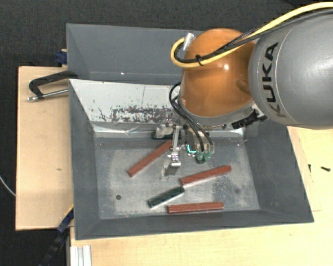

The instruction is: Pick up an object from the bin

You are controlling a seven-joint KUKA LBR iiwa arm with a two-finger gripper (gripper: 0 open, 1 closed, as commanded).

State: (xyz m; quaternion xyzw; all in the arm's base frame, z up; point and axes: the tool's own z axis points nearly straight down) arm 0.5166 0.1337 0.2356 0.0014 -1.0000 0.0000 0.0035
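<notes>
Grey metal bin [83, 165], with a few thin sticks spread over its floor in the lower middle of the frame. The gripper [175, 159] hangs down at the frame's centre, beneath the orange cover [213, 76] on the wrist at the upper right. Its tip sits low over the floor, just right of the upper end of a brown stick [149, 160]; I cannot tell whether it touches that stick. Nor can I tell whether the gripper is spread or closed, and I can make out nothing in its grasp. The brown stick lies flat on a slant left of centre, rising from lower left to upper right. A red stick [206, 175] lies just below and right of the gripper, also slanted, apart from the tip. A dark stick [165, 197] lies below the gripper, its right end near the red stick's left end. A low stick [195, 207], reddish too, lies nearly level near the bin's front wall, just below the dark one.
</notes>
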